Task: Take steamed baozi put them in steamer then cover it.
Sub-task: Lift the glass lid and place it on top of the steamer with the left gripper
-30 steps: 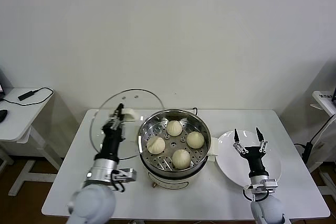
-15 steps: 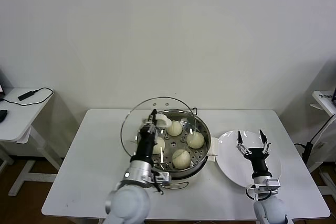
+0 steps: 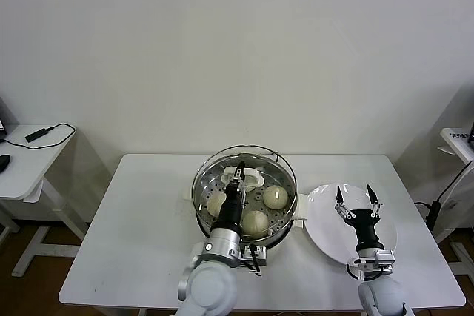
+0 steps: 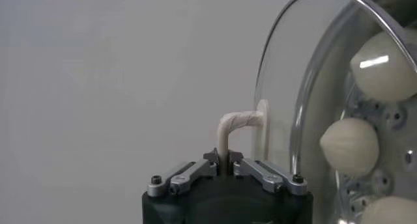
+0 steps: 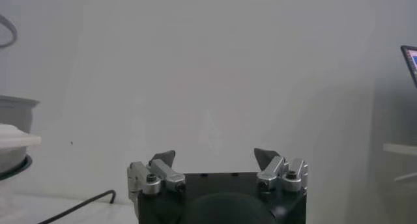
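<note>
Your left hand point(image 3: 238, 173) is pinching the white handle of the round clear glass lid point(image 3: 278, 164), held over the shiny round steel steamer point(image 3: 285, 221) so it can close on the four cream-white steamed baozi point(image 3: 275, 197) inside. Your right hand point(image 3: 354, 195), at three o'clock over the flat white plate point(image 3: 320, 220) on the white desk point(image 3: 133, 220), waits spread.

A lab or test room rather than a kitchen: a bare white wall point(image 3: 237, 49), a plain white surface point(image 3: 126, 242), and a side desk point(image 3: 26, 157) carrying cables.
</note>
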Controlling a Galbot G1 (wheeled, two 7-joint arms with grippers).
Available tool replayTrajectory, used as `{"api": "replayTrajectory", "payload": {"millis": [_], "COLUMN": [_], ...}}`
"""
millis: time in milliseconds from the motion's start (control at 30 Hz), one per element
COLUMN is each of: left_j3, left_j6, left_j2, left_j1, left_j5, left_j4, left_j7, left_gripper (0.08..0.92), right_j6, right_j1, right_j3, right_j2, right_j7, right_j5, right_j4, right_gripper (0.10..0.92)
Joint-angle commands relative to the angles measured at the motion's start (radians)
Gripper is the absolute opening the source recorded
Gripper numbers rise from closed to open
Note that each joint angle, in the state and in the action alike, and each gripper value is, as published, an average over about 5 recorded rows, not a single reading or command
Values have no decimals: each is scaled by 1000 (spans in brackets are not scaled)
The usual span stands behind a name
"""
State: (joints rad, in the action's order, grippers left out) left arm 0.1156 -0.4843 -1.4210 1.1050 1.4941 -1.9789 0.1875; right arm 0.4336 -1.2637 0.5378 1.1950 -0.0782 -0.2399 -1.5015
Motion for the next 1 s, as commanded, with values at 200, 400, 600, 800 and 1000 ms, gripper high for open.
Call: {"api": "replayTrajectory", "payload": {"millis": [200, 400, 600, 800, 1000], "left_j3": [17, 13, 8, -1, -2], "left_j6": [-7, -4, -1, 2, 4], "left_j2": [-74, -71, -74, -71, -69], "left_j1": [-17, -18, -23, -21, -12], "left_j5": [86, 95, 98, 107, 113], "left_j4": [69, 80, 95, 98, 95], "left_j7": [28, 38, 45, 48, 52], "left_gripper": [194, 194, 194, 193, 193], "right_j6": [-8, -7, -7, -5, -5], "right_j1": [14, 16, 19, 22, 26], "right_j3": [-3, -2, -1, 0, 0], "right_j2": [7, 9, 8, 8, 8], "right_j7": [0, 0, 0, -1, -2], "right_j5": [4, 4, 3, 3, 3], "right_j4": [17, 20, 22, 25, 27], "right_gripper": [823, 823, 823, 823, 823]}}
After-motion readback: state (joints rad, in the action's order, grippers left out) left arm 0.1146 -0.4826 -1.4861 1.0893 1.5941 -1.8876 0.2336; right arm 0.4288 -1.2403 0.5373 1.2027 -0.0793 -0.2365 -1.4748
